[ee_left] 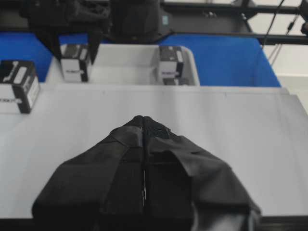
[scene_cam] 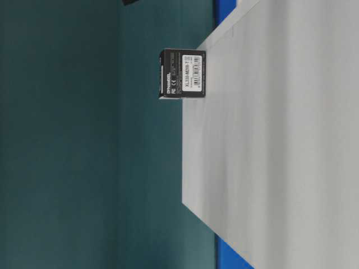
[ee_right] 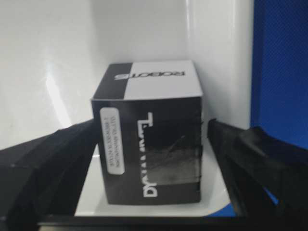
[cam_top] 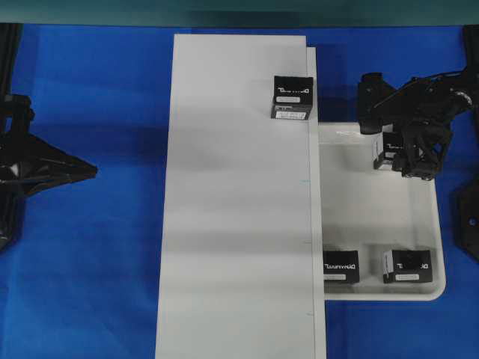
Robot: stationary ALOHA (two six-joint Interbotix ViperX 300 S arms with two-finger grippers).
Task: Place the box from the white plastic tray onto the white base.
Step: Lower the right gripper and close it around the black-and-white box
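In the overhead view the right tool (cam_top: 414, 153), a black two-fingered clamp, covers most of the small black cardboard box with a white label (cam_top: 386, 152) in the glossy white rimmed plastic tray (cam_top: 374, 217); only the box's left side shows. The lettering on that box is too small to read there. The long flat matte white board (cam_top: 239, 209) runs off the bottom edge. In the right wrist view both tool fingers (ee_right: 48, 163) are cut off by the frame and blurred.
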